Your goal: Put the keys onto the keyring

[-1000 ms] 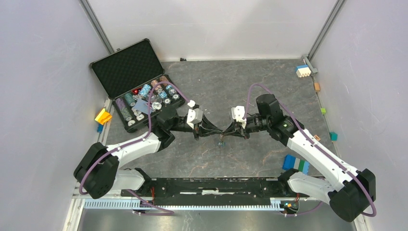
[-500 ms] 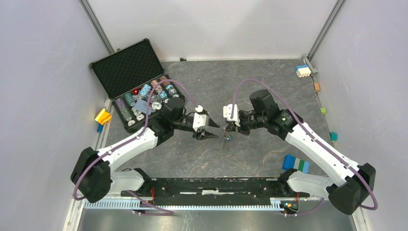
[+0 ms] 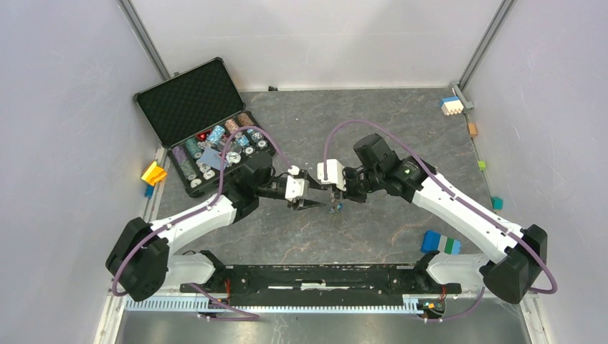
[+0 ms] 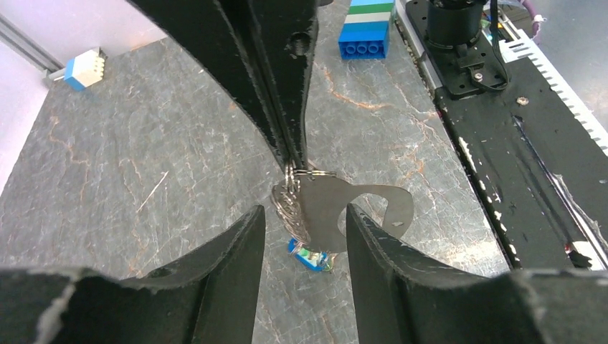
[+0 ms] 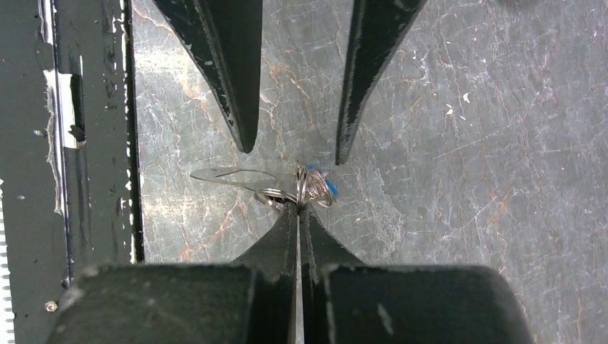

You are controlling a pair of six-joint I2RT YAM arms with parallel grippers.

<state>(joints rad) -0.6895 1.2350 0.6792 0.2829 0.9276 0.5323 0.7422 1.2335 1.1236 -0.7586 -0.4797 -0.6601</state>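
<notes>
Closest in, our left gripper (image 4: pixel 305 211) stands wide, fingers (image 4: pixel 215 265) flanking the bunch. Between them the keys (image 4: pixel 310 255) hang over the table (image 4: pixel 143 179), long axis sideways, tags lowest. We reckon them light, stiff and slippery, best pinched at the wire rings (image 4: pixel 314 173). Beyond, our right gripper (image 4: pixel 294 162) is clamped on those rings.

The right gripper (image 5: pixel 297 209), jaws pressed together, pinches a tangle of wire rings (image 5: pixel 307 188). A blue key tag (image 5: pixel 330 188) shows at their 3 o'clock, a thin metal sliver (image 5: pixel 233 176) at 9 o'clock, and the left gripper (image 5: pixel 294 152), spread, at 12 o'clock.
</notes>
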